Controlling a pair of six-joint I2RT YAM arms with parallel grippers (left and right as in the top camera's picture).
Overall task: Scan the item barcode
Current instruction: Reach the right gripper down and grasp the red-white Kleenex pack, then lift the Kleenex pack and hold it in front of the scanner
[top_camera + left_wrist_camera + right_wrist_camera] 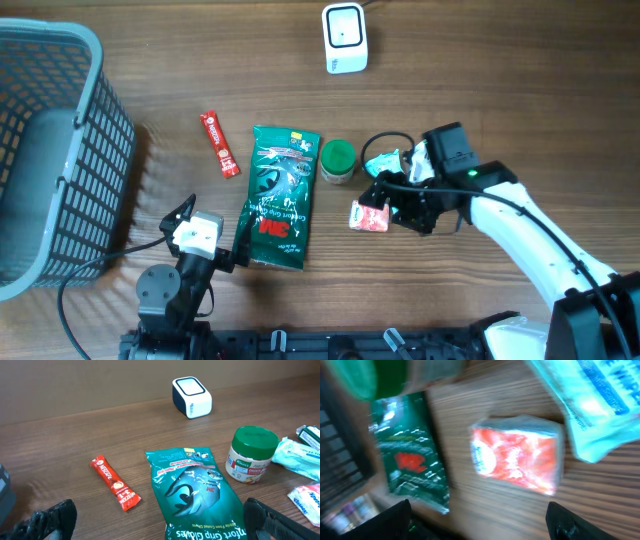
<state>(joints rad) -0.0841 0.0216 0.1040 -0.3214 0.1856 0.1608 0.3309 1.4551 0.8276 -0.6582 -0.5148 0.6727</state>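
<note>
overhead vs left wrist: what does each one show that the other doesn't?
Only overhead: the right arm.
Only left wrist: readable print, with Knorr on the green-lidded jar, Nescafe on the red sachet and Grip Gloves on the green pack.
Both: the grey basket on the table's left, the white scanner, the jar, the sachet, the green pack, the wipes pack and the small red-and-white pack, which the wrist view cuts off at its edge.

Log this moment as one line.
phase: approach | right gripper: open, over red-white packet | left gripper: open, beside 3M gloves pack | scanner: untouched
</note>
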